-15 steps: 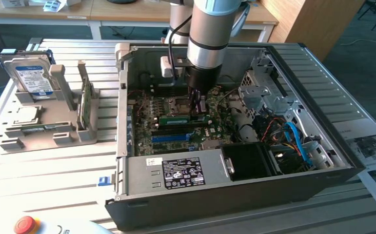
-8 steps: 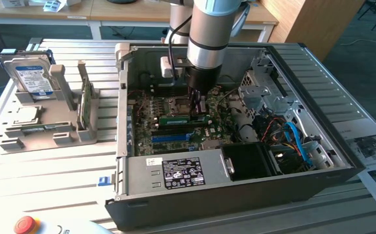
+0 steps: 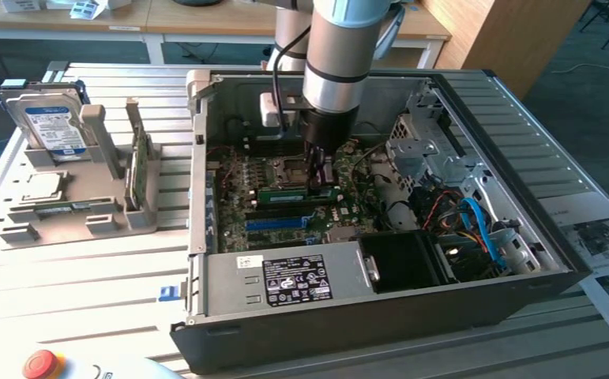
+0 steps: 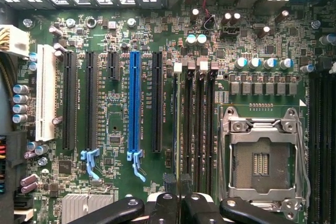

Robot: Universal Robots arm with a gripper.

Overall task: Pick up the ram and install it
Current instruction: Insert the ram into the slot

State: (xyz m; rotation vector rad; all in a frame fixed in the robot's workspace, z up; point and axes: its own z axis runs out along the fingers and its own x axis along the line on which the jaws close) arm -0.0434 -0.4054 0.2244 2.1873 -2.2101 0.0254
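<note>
Pickup done, seating apparently underway: hand [image 3: 323,174] nearly closed on the ram [image 3: 295,192], upright at the memory slots [image 4: 197,124] inside the computer case [image 3: 389,316]; full latching impossible to tell.

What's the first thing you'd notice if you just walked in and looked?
The big silver robot arm reaching down into the open computer case. Its gripper pinches the green ram at the motherboard's slots, near a bright blue slot.
</note>
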